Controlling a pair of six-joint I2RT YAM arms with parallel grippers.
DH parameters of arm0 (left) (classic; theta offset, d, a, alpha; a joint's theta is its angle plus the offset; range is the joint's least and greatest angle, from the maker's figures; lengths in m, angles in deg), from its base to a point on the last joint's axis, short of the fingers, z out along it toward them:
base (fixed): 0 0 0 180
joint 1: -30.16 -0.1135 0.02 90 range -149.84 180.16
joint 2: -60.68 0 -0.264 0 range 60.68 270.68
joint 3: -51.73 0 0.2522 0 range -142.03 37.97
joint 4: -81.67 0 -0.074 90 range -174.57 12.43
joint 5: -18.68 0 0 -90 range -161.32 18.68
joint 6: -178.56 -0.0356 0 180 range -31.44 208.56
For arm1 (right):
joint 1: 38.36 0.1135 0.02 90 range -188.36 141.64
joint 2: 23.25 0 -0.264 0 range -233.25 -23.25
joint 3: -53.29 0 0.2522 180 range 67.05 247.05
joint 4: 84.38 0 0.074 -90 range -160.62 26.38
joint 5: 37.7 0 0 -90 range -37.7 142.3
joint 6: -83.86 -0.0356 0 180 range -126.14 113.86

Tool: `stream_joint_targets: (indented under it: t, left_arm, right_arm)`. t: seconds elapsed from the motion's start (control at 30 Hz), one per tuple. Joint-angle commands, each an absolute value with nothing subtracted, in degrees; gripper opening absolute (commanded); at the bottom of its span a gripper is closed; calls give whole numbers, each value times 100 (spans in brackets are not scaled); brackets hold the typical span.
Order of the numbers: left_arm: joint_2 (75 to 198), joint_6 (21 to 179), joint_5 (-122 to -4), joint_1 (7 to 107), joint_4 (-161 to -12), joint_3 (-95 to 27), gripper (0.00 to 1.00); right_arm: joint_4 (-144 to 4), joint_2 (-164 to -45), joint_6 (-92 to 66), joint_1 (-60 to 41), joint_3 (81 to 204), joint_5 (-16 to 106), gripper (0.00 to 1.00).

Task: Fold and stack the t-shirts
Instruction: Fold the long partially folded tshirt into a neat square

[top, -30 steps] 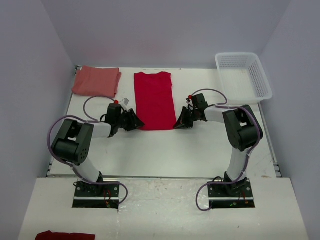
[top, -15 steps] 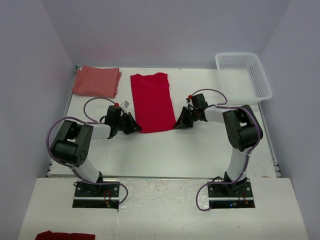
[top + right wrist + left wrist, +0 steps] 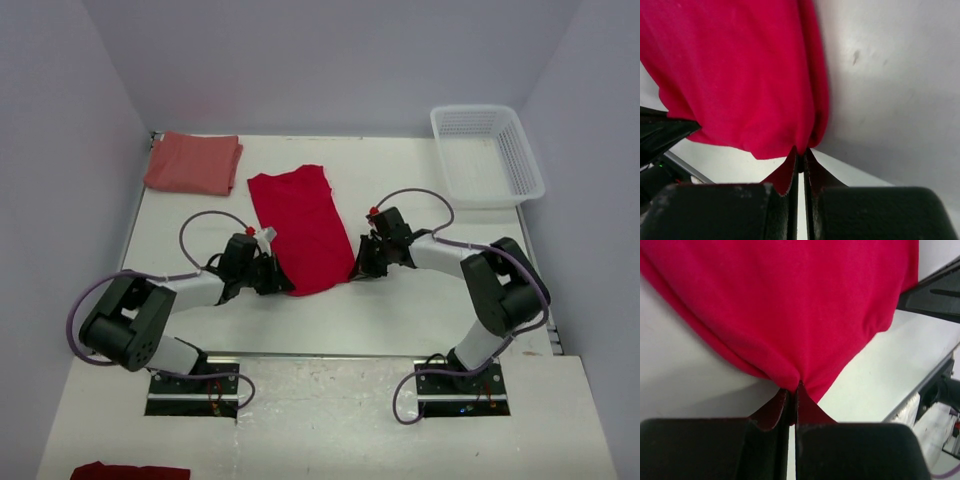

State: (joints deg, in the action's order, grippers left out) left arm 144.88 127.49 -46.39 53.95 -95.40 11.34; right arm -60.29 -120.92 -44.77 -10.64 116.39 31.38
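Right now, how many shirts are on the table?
2: a folded salmon shirt at the far left corner, a bright red shirt in the middle. Red cloth off the near edge may be another.

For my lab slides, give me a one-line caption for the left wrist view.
Left claw pinching an edge of the bright red t-shirt, cloth fanning out over the white table.

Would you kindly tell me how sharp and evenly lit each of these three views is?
Top external: sharp, evenly lit, no glare on the bright red cloth t-shirt. Left wrist: left gripper close and blurred, cloth saturated. Right wrist: right gripper blurred, grey shading on the white table.
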Motion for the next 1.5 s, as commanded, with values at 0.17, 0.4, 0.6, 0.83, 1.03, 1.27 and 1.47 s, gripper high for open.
stream_joint_targets:
  t: [0.17, 0.4, 0.6, 0.83, 1.03, 1.27, 1.47]
  left_arm:
    - [13030, 13539, -5320, 6705, -9117, 1951, 0]
    - [11905, 14207, -5813, 7419, -8633, 2715, 0]
    - [10755, 14436, -6059, 7551, -7737, 2848, 0]
    - [10375, 14481, -6165, 7560, -7209, 2717, 0]
    - [10436, 14410, -6104, 7560, -7121, 2620, 0]
    - [10602, 14165, -6349, 7560, -6902, 1953, 0]
    - [11296, 13576, -6622, 7359, -6550, 538, 0]
  right_arm:
    - [-5884, -10475, -4762, -347, 10582, 3947, 0]
    - [-5393, -8894, -5078, -58, 9721, 4570, 0]
    - [-4716, -7715, -5351, 145, 9245, 4905, 0]
    - [-4645, -7484, -5571, 312, 9130, 4993, 0]
    - [-4610, -7590, -5527, 365, 9201, 4984, 0]
    - [-4399, -7888, -5194, 409, 9859, 5124, 0]
    - [-4329, -8966, -4588, 365, 11317, 5186, 0]
